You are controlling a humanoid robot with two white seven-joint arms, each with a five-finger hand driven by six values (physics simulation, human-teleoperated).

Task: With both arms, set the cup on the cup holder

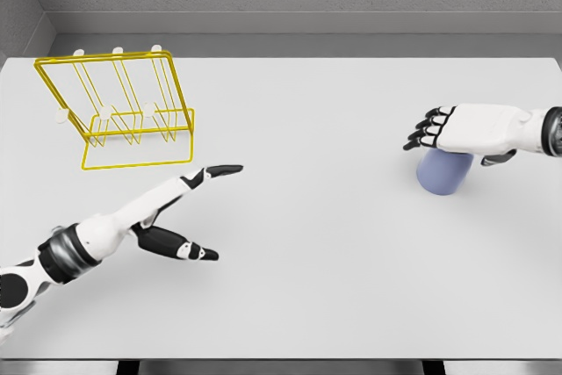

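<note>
A pale blue cup stands on the white table at the right. My right hand hovers just over its top, palm down, fingers half curled and pointing left; whether they touch the cup I cannot tell. The yellow wire cup holder with white-tipped pegs sits at the far left of the table. My left hand lies low over the table in front of the holder, fingers stretched out flat toward the right, thumb spread, holding nothing.
The white table ends in a dark front edge at the bottom. A grey wall runs behind it. Bare tabletop lies between the two hands.
</note>
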